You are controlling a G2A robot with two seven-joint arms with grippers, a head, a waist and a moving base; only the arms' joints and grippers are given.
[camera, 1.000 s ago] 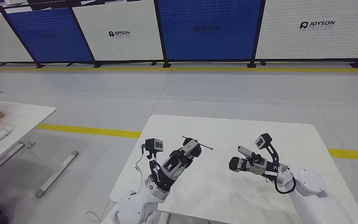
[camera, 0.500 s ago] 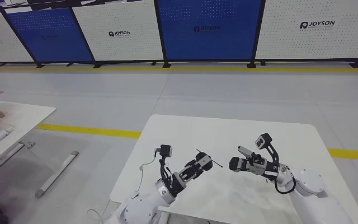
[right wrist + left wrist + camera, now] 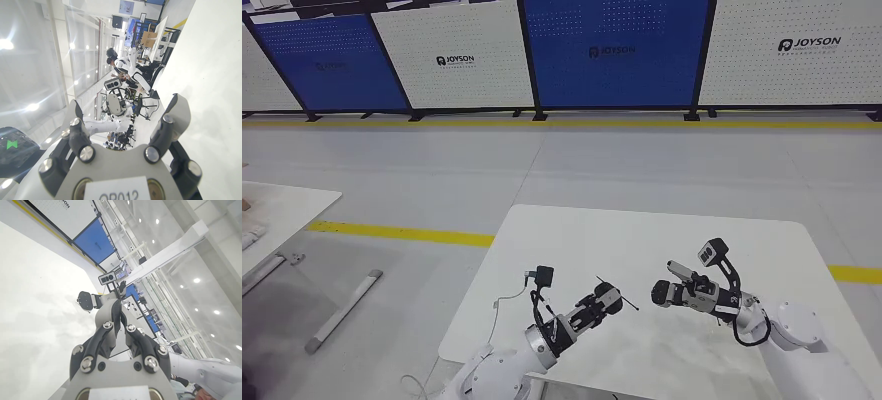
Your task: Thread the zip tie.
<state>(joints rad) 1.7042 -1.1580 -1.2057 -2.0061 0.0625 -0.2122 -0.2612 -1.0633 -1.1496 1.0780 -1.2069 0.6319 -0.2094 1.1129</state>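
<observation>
Above the white table (image 3: 642,235), the left pincer (image 3: 609,298) is clamped on the black zip tie (image 3: 630,303), whose ends jut out either side. Near it, the right pincer (image 3: 663,283) gapes wide, holding nothing.

The right gripper (image 3: 126,104) stands wide open, its two fingers (image 3: 177,106) well apart with nothing between them. Through the gap, farther off, the left gripper (image 3: 113,106) hangs in the air, its wrist camera (image 3: 112,84) just beside it (whether it holds anything is too small to tell). The white table (image 3: 211,75) spreads out behind one finger.
</observation>
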